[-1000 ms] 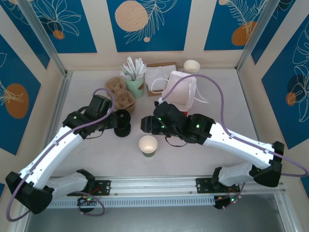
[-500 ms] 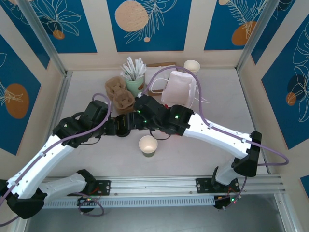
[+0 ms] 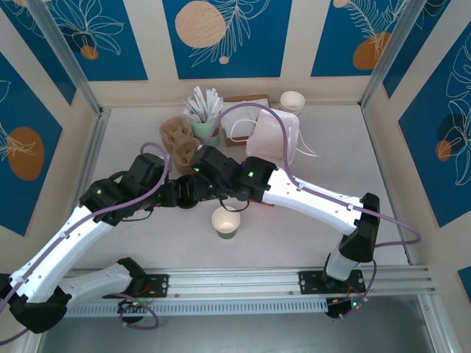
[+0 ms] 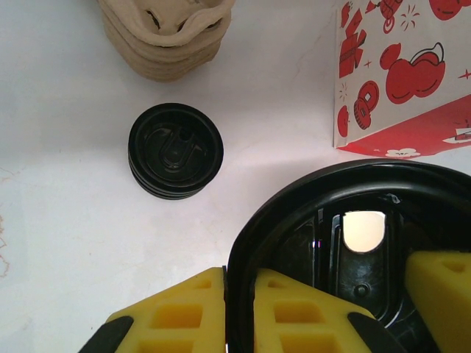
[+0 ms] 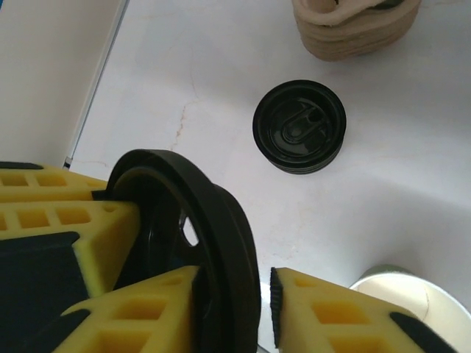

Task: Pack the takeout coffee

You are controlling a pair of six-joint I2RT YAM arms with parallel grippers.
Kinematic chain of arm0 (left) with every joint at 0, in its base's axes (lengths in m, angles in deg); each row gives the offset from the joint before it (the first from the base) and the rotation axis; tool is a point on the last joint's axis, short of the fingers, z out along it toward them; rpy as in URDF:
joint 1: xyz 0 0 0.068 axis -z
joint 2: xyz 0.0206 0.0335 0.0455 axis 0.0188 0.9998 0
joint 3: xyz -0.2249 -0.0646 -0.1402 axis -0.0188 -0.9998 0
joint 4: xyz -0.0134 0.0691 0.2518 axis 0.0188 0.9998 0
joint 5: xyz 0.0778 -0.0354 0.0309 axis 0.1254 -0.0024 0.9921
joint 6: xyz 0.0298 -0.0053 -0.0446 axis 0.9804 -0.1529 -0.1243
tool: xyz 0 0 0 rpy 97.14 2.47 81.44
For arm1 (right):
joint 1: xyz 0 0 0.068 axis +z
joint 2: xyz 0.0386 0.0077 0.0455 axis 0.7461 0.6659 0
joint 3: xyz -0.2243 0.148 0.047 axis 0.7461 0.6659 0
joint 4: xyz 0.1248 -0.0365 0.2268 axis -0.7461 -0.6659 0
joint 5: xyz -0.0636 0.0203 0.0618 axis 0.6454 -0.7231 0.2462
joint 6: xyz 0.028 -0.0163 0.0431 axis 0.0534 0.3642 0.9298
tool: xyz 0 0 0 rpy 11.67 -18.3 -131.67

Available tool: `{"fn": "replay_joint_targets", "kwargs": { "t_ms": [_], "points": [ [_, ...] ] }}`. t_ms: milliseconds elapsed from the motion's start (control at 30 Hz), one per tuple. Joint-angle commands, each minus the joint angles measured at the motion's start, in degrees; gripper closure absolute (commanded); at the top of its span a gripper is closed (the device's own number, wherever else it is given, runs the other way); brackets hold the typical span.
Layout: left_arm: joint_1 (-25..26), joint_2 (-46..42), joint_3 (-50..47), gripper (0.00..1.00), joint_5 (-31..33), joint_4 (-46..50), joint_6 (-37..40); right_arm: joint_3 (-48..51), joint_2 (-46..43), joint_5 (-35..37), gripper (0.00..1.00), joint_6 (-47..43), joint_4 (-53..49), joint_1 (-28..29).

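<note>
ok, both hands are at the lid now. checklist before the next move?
1. Grip of left hand on black lid rim: ok, pinched.
2. Grip of right hand on the lid: cannot tell, sliver of gap at one finger.
3. The open cup upright, untouched: ok.
4. The lid stack apart from both hands: ok.
5. Mouth of red-and-white bag open: cannot tell.

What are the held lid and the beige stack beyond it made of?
Lid: probably thin moulded black plastic. It is semi-gloss, with light glinting along its rim and a cleanly cut sip hole.
Beige stack: moulded paper pulp by the look. It is matte and fibrous, with soft rounded edges.
</note>
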Motion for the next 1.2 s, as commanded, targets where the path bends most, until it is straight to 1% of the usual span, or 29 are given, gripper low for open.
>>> {"fn": "replay_joint_targets", "kwargs": {
  "t_ms": [0,100,133,233,333,400,500,600,633,733,833,900,967,1033,1167],
  "points": [
    [0.52,-0.9,1.55,0.88,-0.03,1.36,0.2,-2.79,1.33,-0.64,0.8,-0.1,-2.34,-0.51],
    [0.55,-1.38,2.17,0.85,-0.15,1.38,0.71,-3.04,1.49,-0.79,0.88,0.27,-2.8,-1.06],
    [0.55,-1.68,2.54,0.81,-0.56,1.2,1.15,-2.91,1.37,-0.8,0.91,0.3,-2.94,-1.3],
    [0.55,-3.8,2.82,0.64,-2.4,-0.97,3.59,-2.5,0.83,-2.24,0.95,1.01,-3.66,-2.54],
    [0.55,-7.71,1.84,0.47,-2.23,-4.71,6.41,-2.19,-0.07,-7.23,0.96,2.49,-5.23,-4.69],
    [0.53,-10.46,0.65,0.4,-4.4,-8.3,10.96,-2.47,-0.9,-10.58,0.96,2.84,-6.65,-5.77],
    [0.58,-13.66,-1.41,0.31,-10.87,-13.61,21.18,-3.01,-2.24,-14.34,0.96,2.85,-9.81,-7.23],
    [0.56,-15.21,-3.0,0.25,-12.36,-15.7,30.59,-4.05,-2.44,-20.39,0.99,2.98,-14.3,-10.06],
    [0.57,-15.23,-2.85,0.26,-13.19,-15.61,33.97,-4.94,-2.11,-23.28,1.0,2.51,-16.04,-11.35],
    [0.61,-16.06,-3.25,0.27,-17.67,-16.69,42.42,-7.61,-1.05,-27.82,1.0,0.9,-21.51,-13.36],
    [0.92,-18.49,-7.07,0.28,-21.13,-22.14,47.84,-9.17,-0.26,-29.79,1.0,-0.82,-25.66,-14.36],
    [1.61,-20.38,-11.04,0.32,-23.83,-26.18,51.79,-9.45,0.54,-31.74,1.0,-0.97,-27.6,-15.56],
    [2.58,-21.55,-13.44,0.36,-23.86,-27.98,56.05,-10.16,1.48,-33.56,1.0,-1.58,-29.13,-16.25],
    [3.67,-21.62,-14.55,0.38,-24.49,-27.43,61.1,-11.11,2.12,-33.48,1.0,-1.82,-30.43,-16.29],
    [5.97,-22.0,-16.04,0.38,-23.89,-27.58,68.28,-11.8,2.79,-34.17,1.0,-2.68,-31.92,-16.37]
  ]
}}
